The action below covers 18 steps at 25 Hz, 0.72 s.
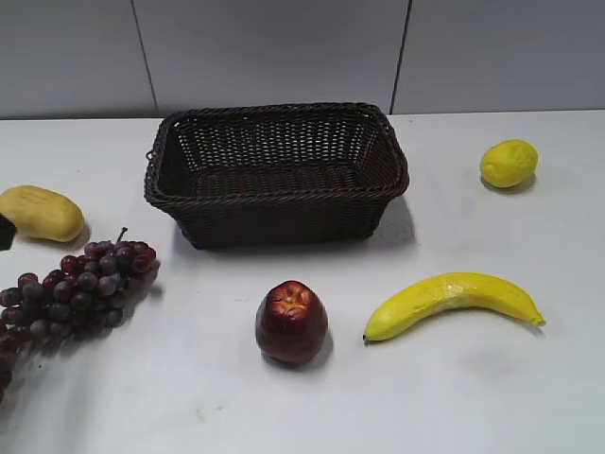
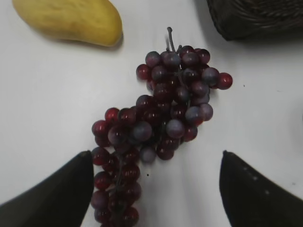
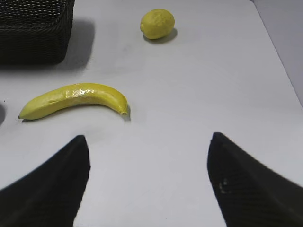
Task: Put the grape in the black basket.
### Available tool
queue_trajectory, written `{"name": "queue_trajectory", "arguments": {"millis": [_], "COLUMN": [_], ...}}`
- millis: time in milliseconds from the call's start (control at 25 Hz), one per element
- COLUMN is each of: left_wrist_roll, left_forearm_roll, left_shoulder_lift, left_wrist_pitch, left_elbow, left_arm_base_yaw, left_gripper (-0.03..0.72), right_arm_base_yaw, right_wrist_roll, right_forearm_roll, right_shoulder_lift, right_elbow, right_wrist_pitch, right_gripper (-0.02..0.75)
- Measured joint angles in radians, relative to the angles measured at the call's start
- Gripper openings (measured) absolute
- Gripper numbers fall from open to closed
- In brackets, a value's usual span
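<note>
Left wrist view is showing me the left gripper (image 2: 154, 189) hanging wide open above the grape (image 2: 158, 127), its fingers straddling the lower end of the bunch without touching it. The grape is lying on the table left of the black basket (image 1: 274, 194) and slightly nearer me, just beside the yellow mango (image 1: 40, 212). I am judging this as the approach step (nothing grasped yet); next I am lowering and closing on the cluster. The right gripper (image 3: 149, 184) is idling open, holding nothing.
</note>
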Motion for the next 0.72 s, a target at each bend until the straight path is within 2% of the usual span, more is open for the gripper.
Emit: {"name": "queue_trajectory", "arguments": {"millis": [240, 360, 720], "left_wrist_roll": [0.014, 0.014, 0.016], "left_forearm_roll": [-0.001, 0.002, 0.015], "left_shoulder_lift": [0.165, 0.250, 0.502], "left_wrist_pitch": [-0.116, -0.190, -0.337], "left_elbow": [-0.009, -0.009, -0.056], "left_arm_base_yaw": [-0.144, -0.190, -0.211], "left_gripper": [0.615, 0.615, 0.615], "right_arm_base_yaw": [0.000, 0.000, 0.000], "right_wrist_roll": [0.000, 0.000, 0.000], "right_forearm_roll": [0.000, 0.000, 0.000], "right_shoulder_lift": [0.000, 0.000, 0.000], "right_elbow": [0.000, 0.000, 0.000], "right_wrist_pitch": [0.000, 0.000, 0.000], "right_gripper": [0.589, 0.589, 0.589]}}
